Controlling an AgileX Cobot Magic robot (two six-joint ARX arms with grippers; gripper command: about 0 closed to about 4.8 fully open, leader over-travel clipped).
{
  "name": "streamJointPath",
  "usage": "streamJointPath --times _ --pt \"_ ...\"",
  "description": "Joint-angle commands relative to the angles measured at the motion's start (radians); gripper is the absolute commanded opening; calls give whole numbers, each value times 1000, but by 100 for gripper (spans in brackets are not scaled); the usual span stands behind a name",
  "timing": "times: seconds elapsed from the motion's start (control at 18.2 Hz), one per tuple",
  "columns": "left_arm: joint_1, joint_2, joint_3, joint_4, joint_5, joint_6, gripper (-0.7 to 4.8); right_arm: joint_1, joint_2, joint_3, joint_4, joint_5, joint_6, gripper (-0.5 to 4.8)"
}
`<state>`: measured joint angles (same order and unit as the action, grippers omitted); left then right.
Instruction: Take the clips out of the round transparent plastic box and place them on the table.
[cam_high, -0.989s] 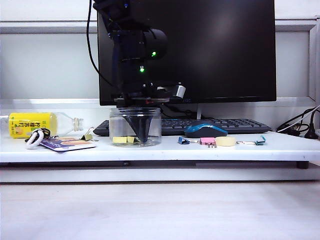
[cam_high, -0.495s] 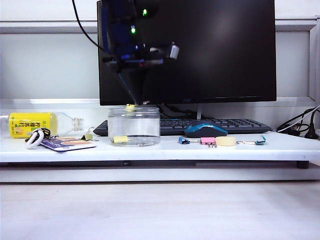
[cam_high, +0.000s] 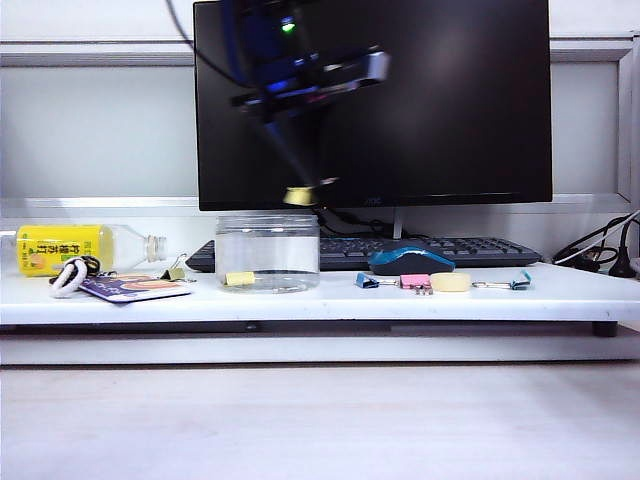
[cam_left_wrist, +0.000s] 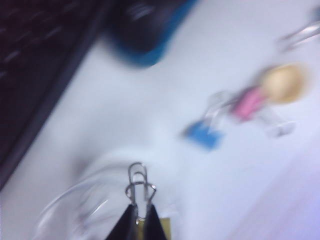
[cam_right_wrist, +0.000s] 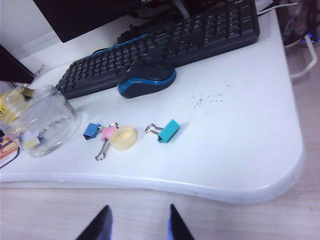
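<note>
the left gripper (cam_high: 300, 195) hung just above the round transparent plastic box (cam_high: 268, 252), pinched on a pale-yellow clip (cam_high: 298, 196); bare table (cam_high: 330, 296) lay right of the box, one clip (cam_high: 240, 279) remained inside; the right gripper (cam_right_wrist: 137, 220) stood partly open, well apart

Exterior view: we look level from the front at the table (cam_high: 330, 300) edge, monitor (cam_high: 420, 100) behind.
Left wrist view: close, blurred, looking down past the left gripper (cam_left_wrist: 139, 222).
Right wrist view: higher, farther back, angled down over the right gripper (cam_right_wrist: 137, 222).
Shared: round transparent plastic box (cam_high: 268, 252), mouse (cam_right_wrist: 146, 81), blue clip (cam_left_wrist: 202, 136).
</note>
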<state>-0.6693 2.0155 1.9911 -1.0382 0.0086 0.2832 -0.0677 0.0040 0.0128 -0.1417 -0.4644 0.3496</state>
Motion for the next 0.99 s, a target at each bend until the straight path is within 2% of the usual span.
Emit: streamJointPath --times 0.05,0.33,0.99 --pt "-43 -3 5 79 22 -2 -6 1 -2 4 4 2 -2 148" --pt "-55 10 5 136 56 -4 -6 1 -2 4 4 2 -2 148" --pt "-38 132 5 217 56 -3 -6 1 -2 4 4 2 -3 148"
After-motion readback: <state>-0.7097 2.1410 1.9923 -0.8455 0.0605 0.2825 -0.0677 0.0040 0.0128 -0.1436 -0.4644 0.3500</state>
